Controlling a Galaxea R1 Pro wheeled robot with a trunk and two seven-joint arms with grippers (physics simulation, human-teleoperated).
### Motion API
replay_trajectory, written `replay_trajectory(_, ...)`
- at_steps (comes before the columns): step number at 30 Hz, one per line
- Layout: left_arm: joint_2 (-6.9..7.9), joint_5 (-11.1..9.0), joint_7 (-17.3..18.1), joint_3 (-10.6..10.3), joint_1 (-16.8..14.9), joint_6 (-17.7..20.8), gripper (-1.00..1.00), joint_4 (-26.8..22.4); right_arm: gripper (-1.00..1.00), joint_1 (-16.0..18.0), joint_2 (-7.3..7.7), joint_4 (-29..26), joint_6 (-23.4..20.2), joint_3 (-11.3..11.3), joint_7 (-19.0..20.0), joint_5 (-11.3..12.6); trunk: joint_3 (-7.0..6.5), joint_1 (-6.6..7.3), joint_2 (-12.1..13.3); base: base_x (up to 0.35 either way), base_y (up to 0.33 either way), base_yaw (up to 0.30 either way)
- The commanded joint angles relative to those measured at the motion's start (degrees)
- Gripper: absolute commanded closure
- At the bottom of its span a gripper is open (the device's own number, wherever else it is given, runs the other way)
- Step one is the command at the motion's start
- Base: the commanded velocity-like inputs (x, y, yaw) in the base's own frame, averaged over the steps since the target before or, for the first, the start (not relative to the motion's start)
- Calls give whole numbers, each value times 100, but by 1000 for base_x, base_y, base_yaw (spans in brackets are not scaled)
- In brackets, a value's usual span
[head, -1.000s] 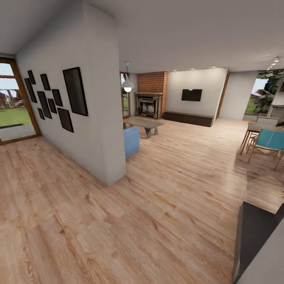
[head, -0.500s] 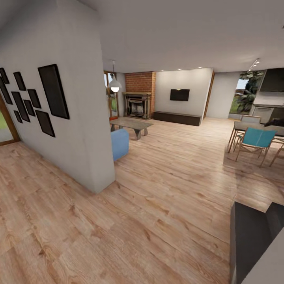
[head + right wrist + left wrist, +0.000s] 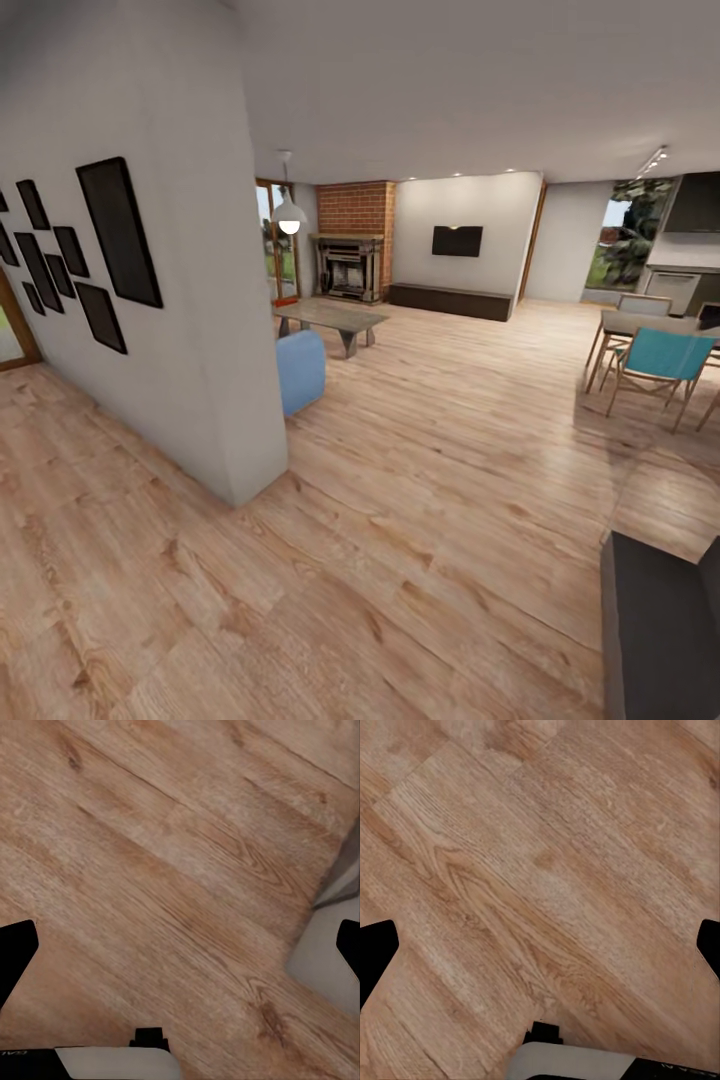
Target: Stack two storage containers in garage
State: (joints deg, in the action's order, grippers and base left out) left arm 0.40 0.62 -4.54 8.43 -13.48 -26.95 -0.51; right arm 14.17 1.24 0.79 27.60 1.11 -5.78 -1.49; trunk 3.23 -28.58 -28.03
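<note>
From the head view, the living room's light wood-plank floor [image 3: 420,520] runs to a red-brick fireplace [image 3: 352,238] and a wall TV [image 3: 457,241] over a dark low cabinet [image 3: 450,300]; a blue sofa end [image 3: 300,370] peeks past the picture-hung white partition wall [image 3: 190,300].

Left wrist view: the left gripper [image 3: 540,952] is spread wide, empty, over planks.

Right wrist view: the right gripper [image 3: 180,952] likewise, wide and empty.

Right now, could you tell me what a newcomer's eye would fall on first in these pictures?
The red-brick fireplace at the far end of the room, with a black wall TV to its right. Nearer, at left, a white partition wall carries black picture frames, and light wood-plank flooring spreads throughout.
</note>
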Motion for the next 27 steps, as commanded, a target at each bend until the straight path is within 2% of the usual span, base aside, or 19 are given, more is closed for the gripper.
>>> replay_trajectory(1, 1, 8, -5, 20, -6, -21, -100, 7, -100, 7, 0, 9, 18, 12, -28, -17, 12, -6, -10, 326, 0, -5)
replay_trajectory(6, 2, 8, -10, 19, -6, -21, -100, 7, -100, 7, 4, 9, 18, 12, -28, -18, 12, -6, -10, 326, 0, -135)
replay_trajectory(22, -4, 8, -12, 19, -6, -12, -100, 7, -100, 7, 4, 9, 18, 12, -28, -18, 12, -6, -10, 326, 0, -262)
replay_trajectory(27, -5, 8, -12, 19, -6, -12, -100, 7, -100, 7, 5, 9, 18, 12, -28, -18, 12, -6, -10, 326, 0, -87)
